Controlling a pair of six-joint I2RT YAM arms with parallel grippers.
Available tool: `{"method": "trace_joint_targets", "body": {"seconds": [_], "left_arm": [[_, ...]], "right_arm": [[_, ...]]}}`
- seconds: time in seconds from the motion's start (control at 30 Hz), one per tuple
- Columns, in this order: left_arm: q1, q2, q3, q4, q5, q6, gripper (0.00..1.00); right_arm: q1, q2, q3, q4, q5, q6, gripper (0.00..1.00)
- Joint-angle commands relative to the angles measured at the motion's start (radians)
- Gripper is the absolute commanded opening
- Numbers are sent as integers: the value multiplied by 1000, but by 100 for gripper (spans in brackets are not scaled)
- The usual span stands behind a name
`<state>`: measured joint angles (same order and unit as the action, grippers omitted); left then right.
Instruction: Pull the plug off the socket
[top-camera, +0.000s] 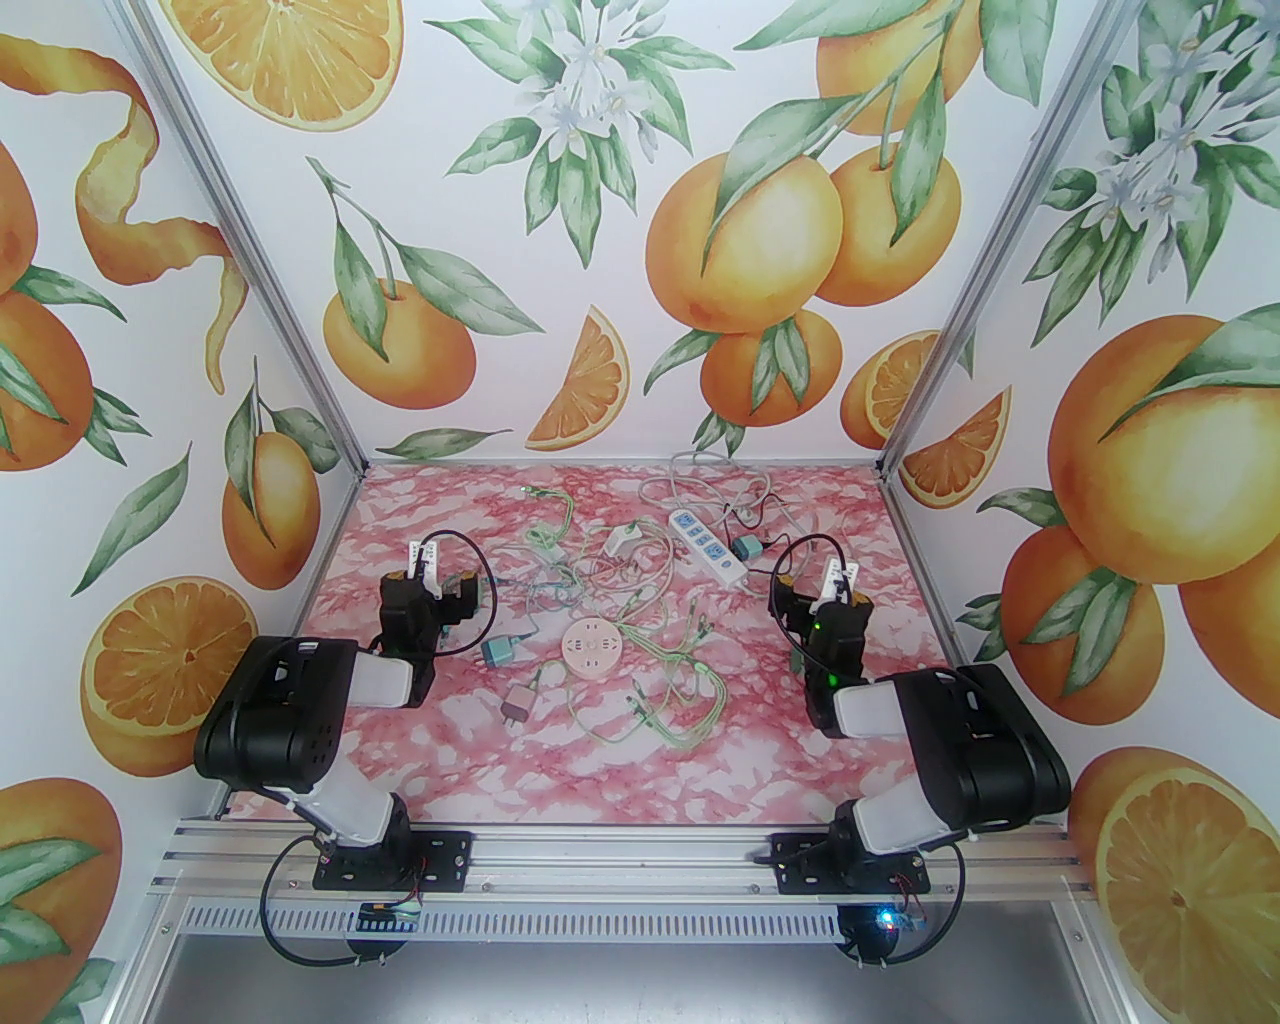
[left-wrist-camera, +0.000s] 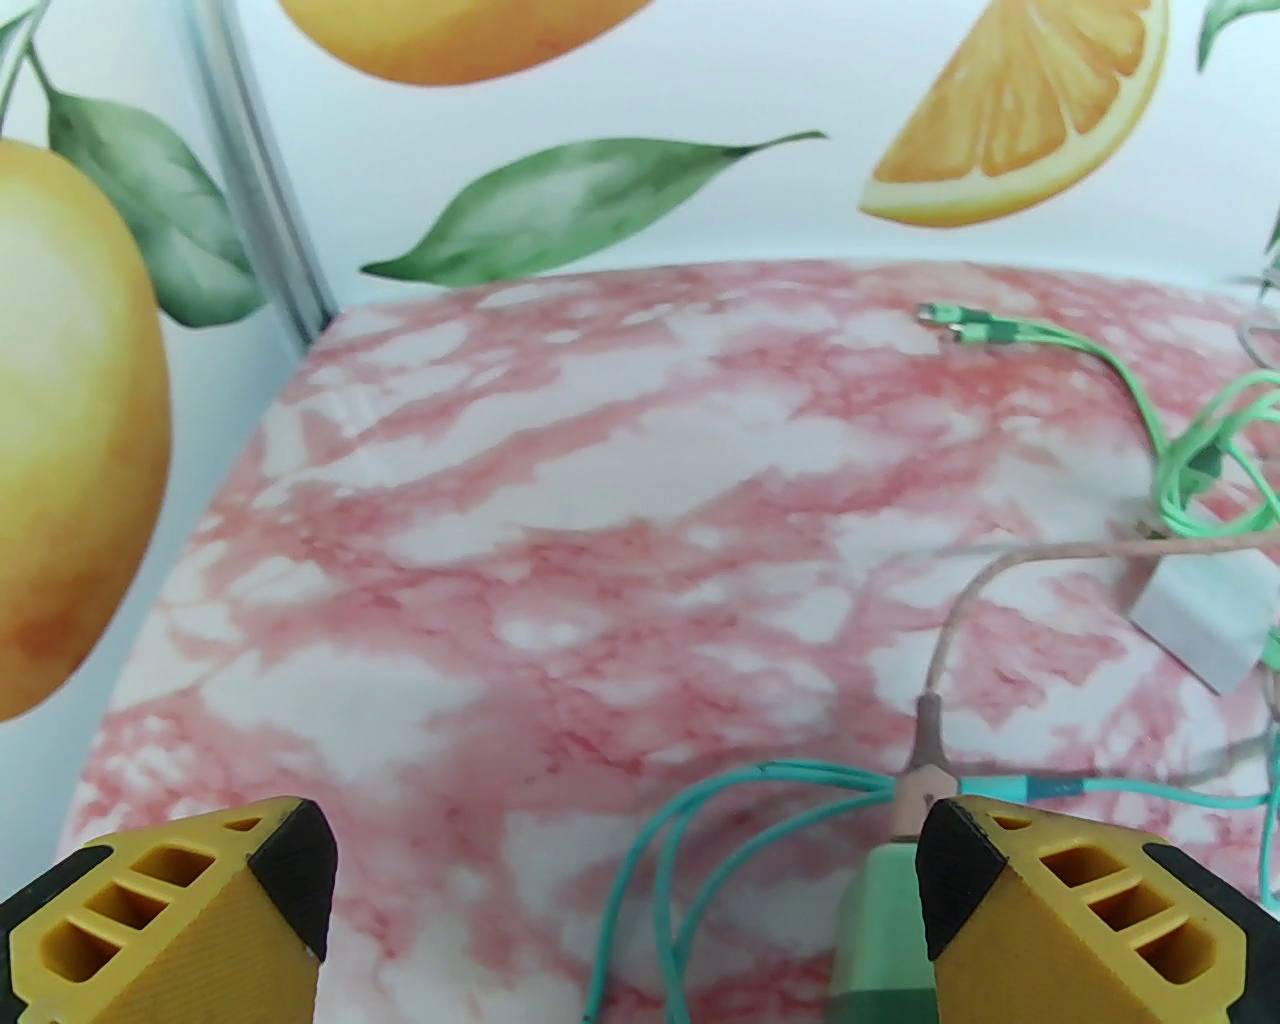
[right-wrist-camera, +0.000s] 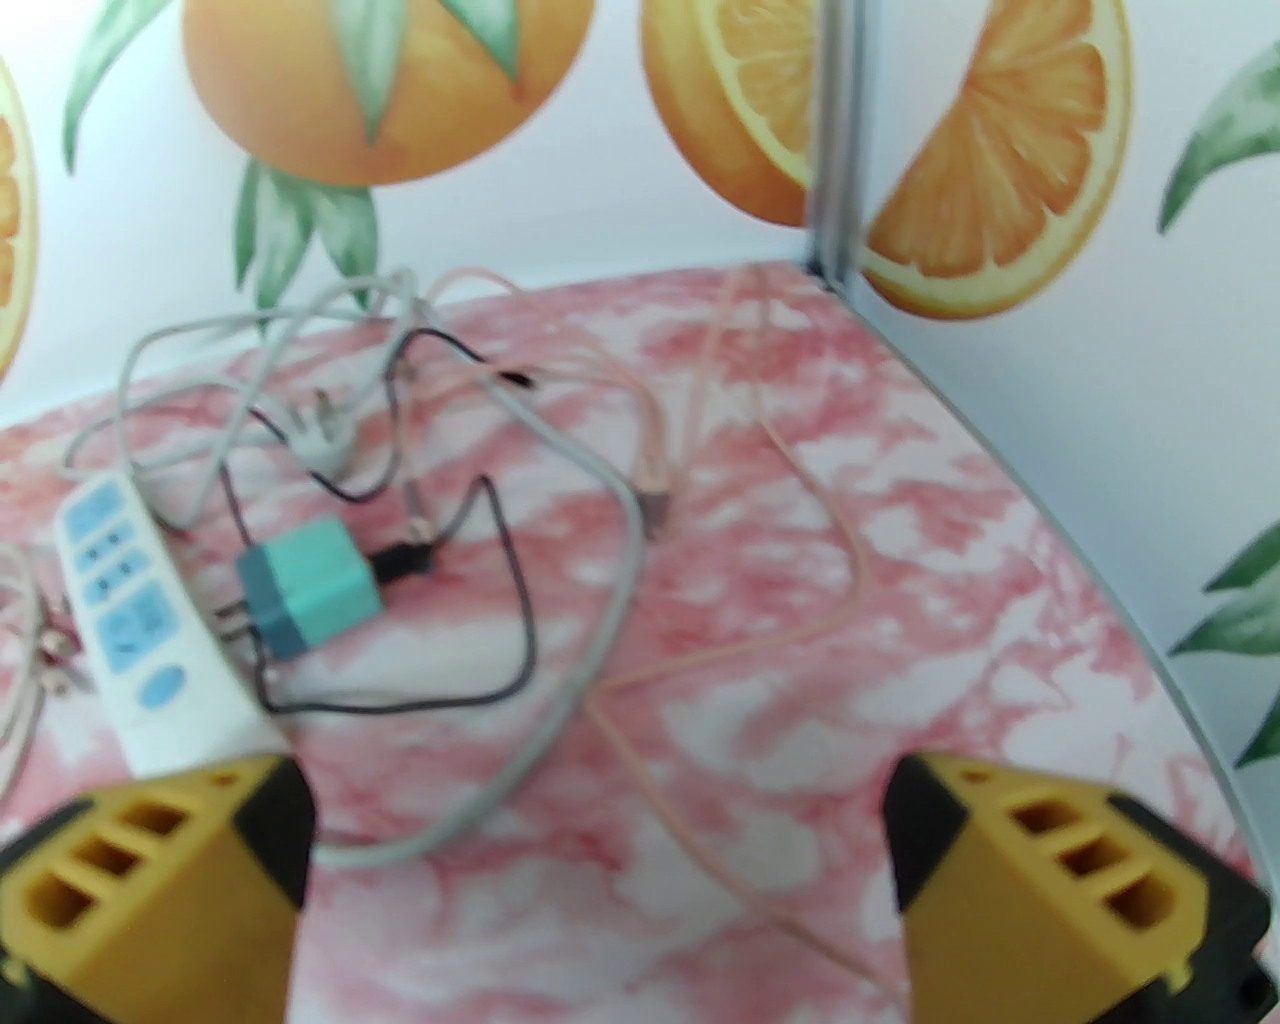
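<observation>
The socket is a white power strip (top-camera: 710, 545) (right-wrist-camera: 130, 620) with blue outlets, lying at the back right of the pink marbled table. A teal plug (top-camera: 745, 547) (right-wrist-camera: 310, 585) with a black cable lies against the strip's right side, its dark end and prongs toward the strip; whether the prongs are seated I cannot tell. My right gripper (top-camera: 840, 578) (right-wrist-camera: 600, 820) is open, just near and right of the plug, nothing between its fingers. My left gripper (top-camera: 425, 555) (left-wrist-camera: 625, 870) is open at the table's left, with a green adapter (left-wrist-camera: 880, 930) beside its right finger.
A round pink socket (top-camera: 592, 650) sits mid-table amid tangled green and pink cables (top-camera: 650, 690). A white adapter (top-camera: 622, 540), a teal adapter (top-camera: 497, 652) and a grey plug (top-camera: 515, 712) lie loose. Grey cord (right-wrist-camera: 560, 600) loops near the strip. Walls close three sides.
</observation>
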<state>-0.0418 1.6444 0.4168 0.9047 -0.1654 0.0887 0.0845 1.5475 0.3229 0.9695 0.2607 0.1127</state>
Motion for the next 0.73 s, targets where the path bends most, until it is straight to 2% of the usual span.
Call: {"method": "trace_joint_targets", "body": {"seconds": [0.0,0.7], "left_arm": [[3,2,-3,76,32,17,100],[2,-3,-4,69,32,17,100]], "right_arm": [[-1,8,41,-11,-77,-33,100],[0,6,44,-20,-83,-38,100]]}}
